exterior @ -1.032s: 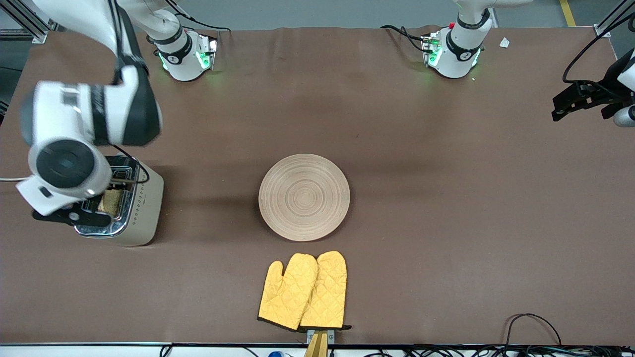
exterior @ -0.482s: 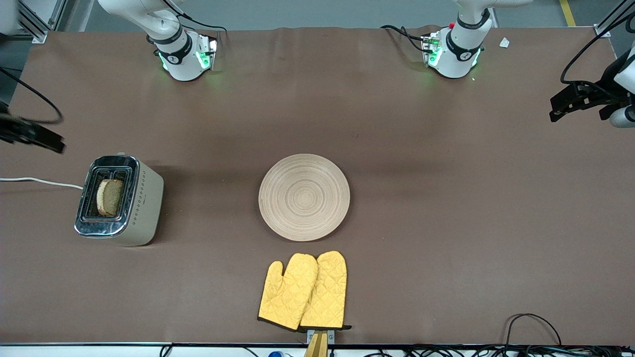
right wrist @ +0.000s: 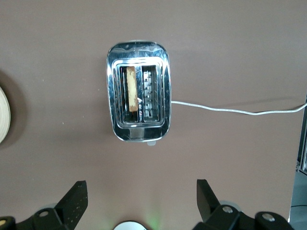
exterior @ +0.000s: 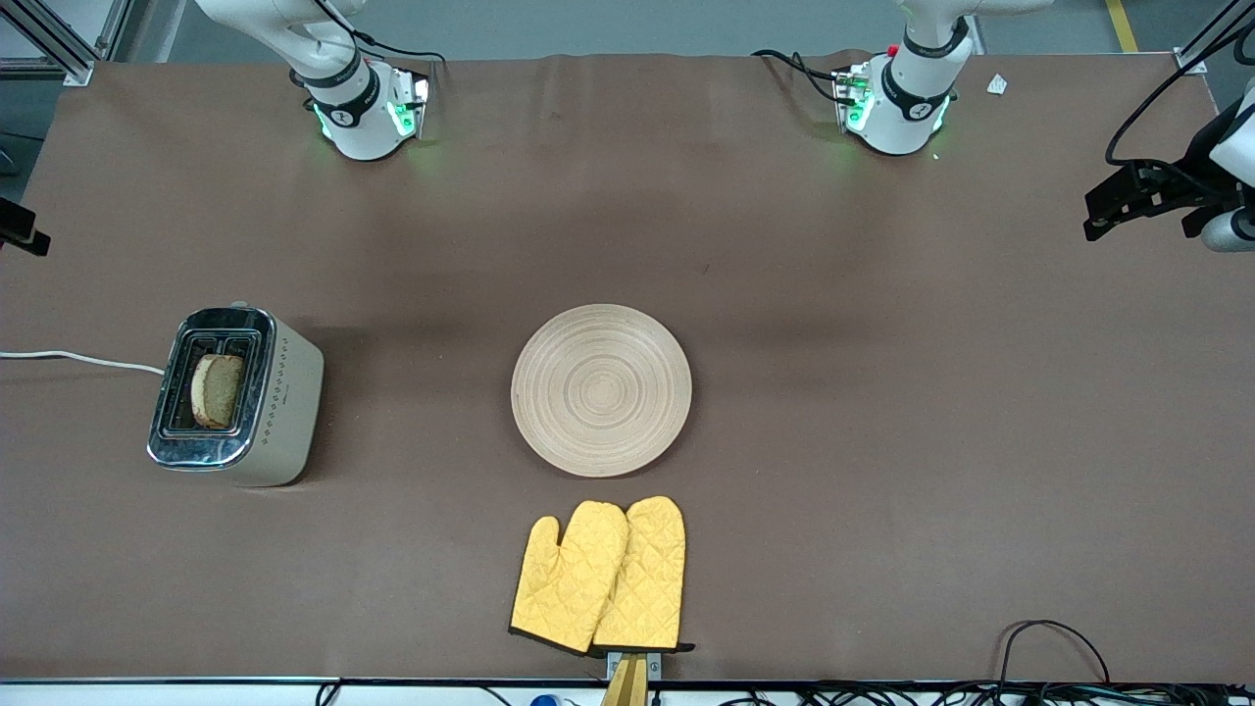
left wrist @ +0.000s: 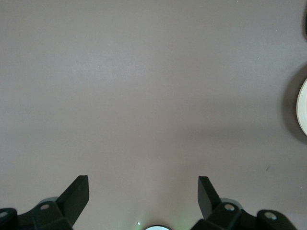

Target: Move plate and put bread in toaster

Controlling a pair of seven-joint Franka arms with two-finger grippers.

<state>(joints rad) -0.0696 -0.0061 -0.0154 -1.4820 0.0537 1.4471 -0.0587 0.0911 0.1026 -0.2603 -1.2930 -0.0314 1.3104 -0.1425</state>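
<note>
The cream toaster stands toward the right arm's end of the table. The brown bread slice stands upright in one of its slots; the other slot is empty. The right wrist view shows the toaster and the bread from above. The wooden plate lies bare at mid-table. My right gripper is open and empty, high up, and only just shows at the table's end. My left gripper is open and empty, and waits high over the table's other end.
A pair of yellow oven mitts lies nearer to the front camera than the plate, by the table edge. The toaster's white cord runs off the right arm's end of the table. Cables lie along the front edge.
My right arm has lifted off the toaster and drawn back toward the right arm's end of the table, leaving the bread in the slot. The left arm has hardly moved.
</note>
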